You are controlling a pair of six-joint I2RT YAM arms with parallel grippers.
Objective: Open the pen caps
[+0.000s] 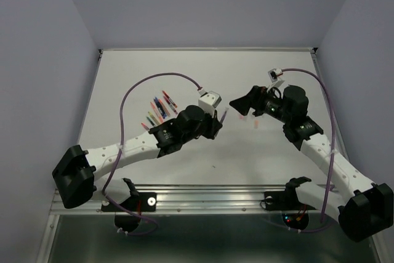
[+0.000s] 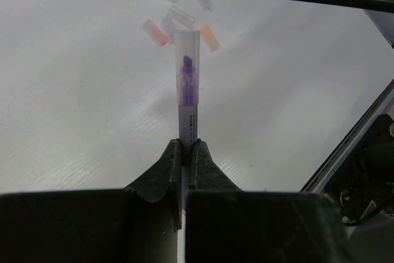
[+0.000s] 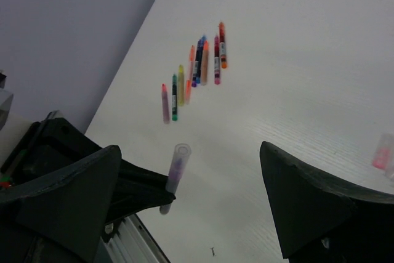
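My left gripper (image 2: pixel 186 146) is shut on the body of a purple pen (image 2: pixel 188 115) and holds it above the table. The pen's clear cap (image 2: pixel 187 60) is on, with the purple tip showing through, and points toward my right gripper. My right gripper (image 3: pixel 191 201) is open wide, its fingers (image 3: pixel 74 195) just short of the capped end (image 3: pixel 178 161) without touching it. In the top view the left gripper (image 1: pixel 220 121) and right gripper (image 1: pixel 241 104) face each other at mid-table. Several loose caps (image 2: pixel 178 13) lie on the table beyond the pen.
A row of several coloured pens (image 3: pixel 197 69) lies on the white table, at the left in the top view (image 1: pixel 159 110). One pink loose cap (image 3: pixel 381 152) shows at the right edge of the right wrist view. A metal rail (image 1: pixel 203 198) runs along the table's near edge.
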